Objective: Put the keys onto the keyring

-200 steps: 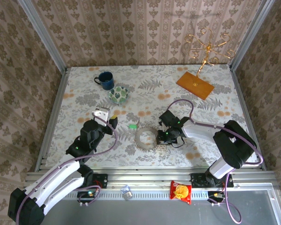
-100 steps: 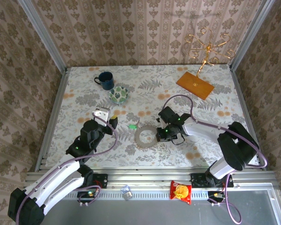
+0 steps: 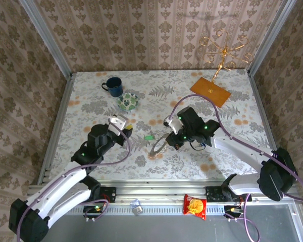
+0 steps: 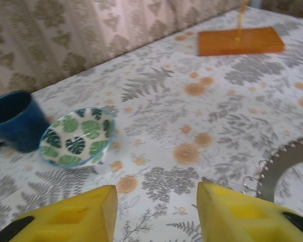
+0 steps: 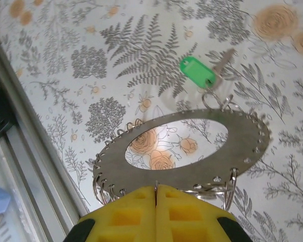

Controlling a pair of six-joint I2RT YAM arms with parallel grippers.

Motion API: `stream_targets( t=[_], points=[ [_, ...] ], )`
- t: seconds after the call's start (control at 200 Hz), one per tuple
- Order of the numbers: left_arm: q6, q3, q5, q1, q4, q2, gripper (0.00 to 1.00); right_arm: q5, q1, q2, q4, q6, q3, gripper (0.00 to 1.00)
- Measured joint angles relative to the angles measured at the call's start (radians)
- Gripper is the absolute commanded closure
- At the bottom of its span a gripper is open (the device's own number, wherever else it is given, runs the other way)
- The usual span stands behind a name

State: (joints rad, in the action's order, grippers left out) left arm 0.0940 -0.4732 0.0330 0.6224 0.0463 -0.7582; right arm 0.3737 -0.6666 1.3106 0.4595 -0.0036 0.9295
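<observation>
1. From above, we see the right gripper (image 3: 168, 141) pinched on the right edge of the keyring (image 3: 155, 150), which sits tilted over the table (image 3: 91, 101). The green-tagged key (image 3: 149, 137) lies just beside the ring's left rim, between it and the left gripper (image 3: 127, 132), so we judge the left arm the nearer one
2. In the left wrist view, the left gripper (image 4: 156, 212) has its fingers parted with nothing between them. The keyring (image 4: 288, 161) lies ahead and to the right
3. In the right wrist view, the right gripper (image 5: 156, 206) is clamped on the near rim of the keyring (image 5: 242, 146). The green-tagged key (image 5: 198, 72) lies just past the far rim, with its blade pointing away; we cannot tell whether it is hooked on
</observation>
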Motion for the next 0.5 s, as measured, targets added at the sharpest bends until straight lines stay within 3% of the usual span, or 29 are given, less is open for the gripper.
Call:
stream_targets(
  t=[0.07, 0.265, 0.385, 0.5],
  points=[
    [0.043, -0.024, 0.073, 0.000, -0.014, -0.035, 0.65, 0.027, 0.000, 0.000, -0.009, -0.048, 0.002, 1.00],
    [0.132, -0.045, 0.294, 0.000, -0.016, -0.121, 0.68, 0.104, 0.000, 0.000, -0.055, -0.148, 0.011, 1.00],
    [0.168, -0.045, 0.420, 0.000, 0.000, -0.164, 0.84, 0.151, -0.004, 0.000, -0.104, -0.189, 0.011, 1.00],
    [0.187, -0.044, 0.529, 0.000, 0.046, -0.196, 0.84, 0.177, -0.016, 0.000, -0.137, -0.227, 0.011, 1.00]
  ],
)
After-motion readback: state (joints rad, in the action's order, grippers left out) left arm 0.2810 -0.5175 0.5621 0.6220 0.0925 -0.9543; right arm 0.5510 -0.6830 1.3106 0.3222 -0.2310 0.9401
